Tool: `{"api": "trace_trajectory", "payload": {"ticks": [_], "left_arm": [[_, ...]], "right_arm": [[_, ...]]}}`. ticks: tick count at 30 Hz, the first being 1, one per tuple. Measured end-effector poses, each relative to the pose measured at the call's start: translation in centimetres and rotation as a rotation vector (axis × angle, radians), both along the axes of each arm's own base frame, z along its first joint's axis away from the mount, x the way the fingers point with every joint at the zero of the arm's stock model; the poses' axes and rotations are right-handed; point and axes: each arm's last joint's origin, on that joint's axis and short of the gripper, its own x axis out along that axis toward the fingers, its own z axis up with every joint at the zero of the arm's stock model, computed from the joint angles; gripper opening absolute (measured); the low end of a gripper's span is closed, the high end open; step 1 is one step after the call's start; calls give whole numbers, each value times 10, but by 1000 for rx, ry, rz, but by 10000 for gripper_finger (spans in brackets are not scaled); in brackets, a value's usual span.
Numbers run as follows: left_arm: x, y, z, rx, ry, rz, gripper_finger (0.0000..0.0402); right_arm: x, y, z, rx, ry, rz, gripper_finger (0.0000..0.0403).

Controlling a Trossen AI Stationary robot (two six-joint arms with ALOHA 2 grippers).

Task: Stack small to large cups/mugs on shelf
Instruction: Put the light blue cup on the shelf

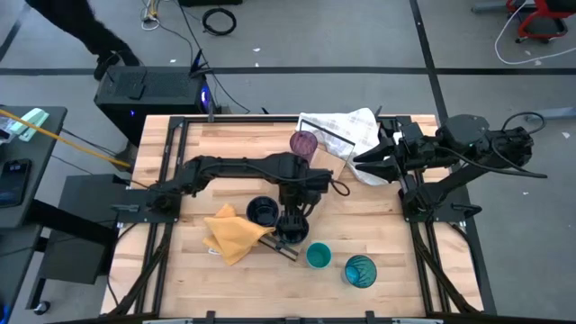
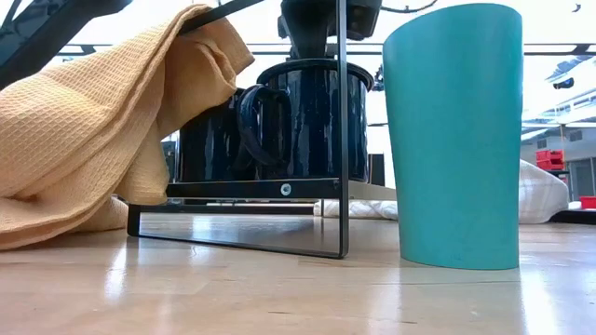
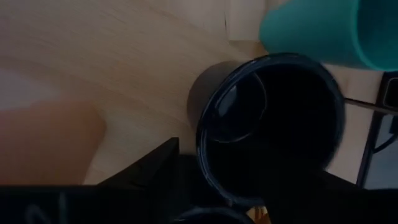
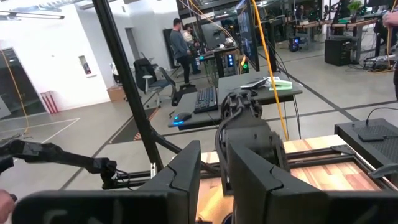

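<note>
My left gripper (image 1: 290, 225) hung over a glossy dark navy handled mug (image 3: 270, 124) standing on the shelf's wooden plank (image 2: 279, 189); whether my fingers gripped it I could not tell. It looked rigid, smooth and probably slippery, so the rim or handle seemed safest. Farther off, my right gripper (image 1: 360, 162) waited, slightly parted, holding nothing.

From my remote seat, the table (image 1: 378, 288) stood on a grey floor (image 1: 360, 36) crossed by dark lines, with loose cables (image 1: 219, 20) lying on it. Beyond it I saw white walls (image 4: 56, 43), a desk (image 4: 249, 87) carrying a keyboard (image 4: 205, 98), and a person (image 4: 180, 43) standing by monitors.
</note>
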Motion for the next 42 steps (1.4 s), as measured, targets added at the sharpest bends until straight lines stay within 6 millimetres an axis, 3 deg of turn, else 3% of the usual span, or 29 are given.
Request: {"api": "trace_trajectory", "payload": {"ticks": [6,11,14,21,24,29,33,36,42], "left_arm": [[-13,11,39,-15,-130,68,203],[-25,13,88,-93,-376,97,206],[-35,10,127,-130,-603,73,208],[-73,-9,234,-104,-1334,-71,196],[-86,-15,258,-106,-1507,-106,188],[-88,-32,274,-232,-1701,-215,174],[-82,-48,273,-372,-1899,-268,161],[-75,-49,261,-455,-1954,-238,151],[-63,-48,211,-452,-1791,-158,132]], "right_arm": [[0,0,0,-1,1,0,87],[0,0,0,-1,0,-1,87],[0,0,0,0,0,-1,87],[0,0,0,11,-1,-1,87],[0,0,0,16,0,-1,87],[0,0,0,15,0,-1,87],[0,0,0,11,-1,-1,87],[-1,0,1,11,-2,-1,87],[-5,-2,2,13,-12,0,87]]}}
